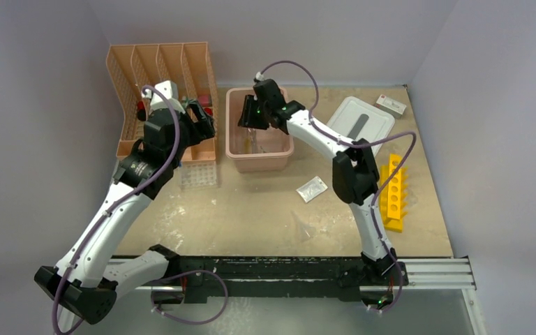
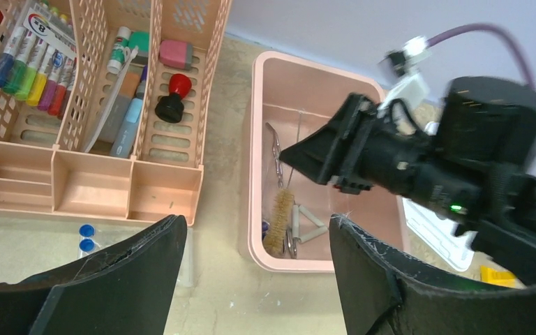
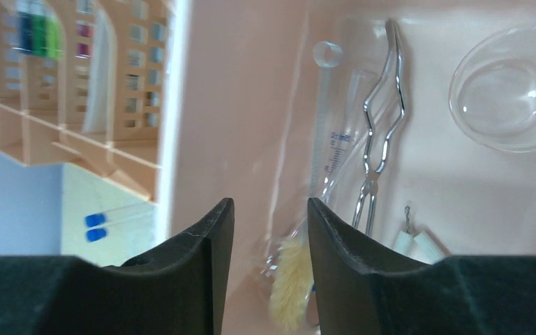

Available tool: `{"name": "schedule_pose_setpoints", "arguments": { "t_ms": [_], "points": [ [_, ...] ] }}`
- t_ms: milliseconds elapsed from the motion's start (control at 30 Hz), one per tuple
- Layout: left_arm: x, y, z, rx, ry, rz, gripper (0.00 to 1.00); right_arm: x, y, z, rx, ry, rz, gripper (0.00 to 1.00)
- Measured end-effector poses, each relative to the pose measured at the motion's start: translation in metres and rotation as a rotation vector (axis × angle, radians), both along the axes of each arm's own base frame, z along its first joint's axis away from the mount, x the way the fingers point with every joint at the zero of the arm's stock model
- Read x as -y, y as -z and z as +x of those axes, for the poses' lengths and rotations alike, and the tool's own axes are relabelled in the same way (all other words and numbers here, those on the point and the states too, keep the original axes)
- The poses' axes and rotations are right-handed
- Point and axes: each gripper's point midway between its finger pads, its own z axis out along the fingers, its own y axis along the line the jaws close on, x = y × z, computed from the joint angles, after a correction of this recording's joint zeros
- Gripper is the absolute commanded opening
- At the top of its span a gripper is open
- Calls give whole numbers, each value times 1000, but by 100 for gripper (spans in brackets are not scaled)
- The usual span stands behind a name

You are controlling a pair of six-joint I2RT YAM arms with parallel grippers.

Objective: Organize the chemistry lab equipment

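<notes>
Closest in, the two arm bases are bolted to the black rail [image 1: 286, 269], so nothing to grab there. Just past that, on the bare tabletop [image 1: 251, 216], the small clear bag [image 1: 312, 189] is lying flat near the middle. The yellow rack [image 1: 393, 192] is parked off to the right, partly hidden by the right arm. The bag is judged light and floppy, probably slick too, so an edge or corner would have to be pinched. The rack looks stiff and is best taken across its narrow width.

On the left, the clear tube tray [image 1: 199, 174] is set just in front of the peach organizer [image 1: 122, 84]. Two blue-capped tubes [image 2: 84, 237] are seen at it from the left wrist; whether they're in the holes or lying on top can't be told. The tray is likely rigid but slippery, so a side wall should be gripped rather than the top.

Further back, the left gripper [image 1: 199, 122] is spread wide and empty, near the organizer. The right gripper [image 1: 250, 115] is hung over the pink bin [image 1: 259, 164], its jaws only a narrow gap apart, with nothing seen clamped.

Already in the bin:
- metal forceps [image 3: 380, 118], stiff, thin and slippy, best taken near the pivot
- a bristle brush [image 3: 289, 293]
- a graduated clear tube [image 3: 323, 118]
- a glass dish [image 3: 506, 87], reckoned fragile

Right at the back, the white lid [image 1: 359, 122] is lying beside the bin.
</notes>
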Motion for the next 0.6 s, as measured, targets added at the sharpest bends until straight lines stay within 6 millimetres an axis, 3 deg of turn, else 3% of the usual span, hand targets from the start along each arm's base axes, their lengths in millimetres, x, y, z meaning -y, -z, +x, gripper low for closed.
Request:
{"name": "schedule_pose_setpoints", "arguments": {
  "t_ms": [300,400,600],
  "points": [
    [4,6,7,-20,8,12,75,22,-124,-15,199,1,67,62],
    [6,8,7,-26,16,12,75,29,-135,-17,220,8,43,60],
    [11,8,8,-31,39,11,78,47,-112,-25,185,24,-49,59]
  ]
}}
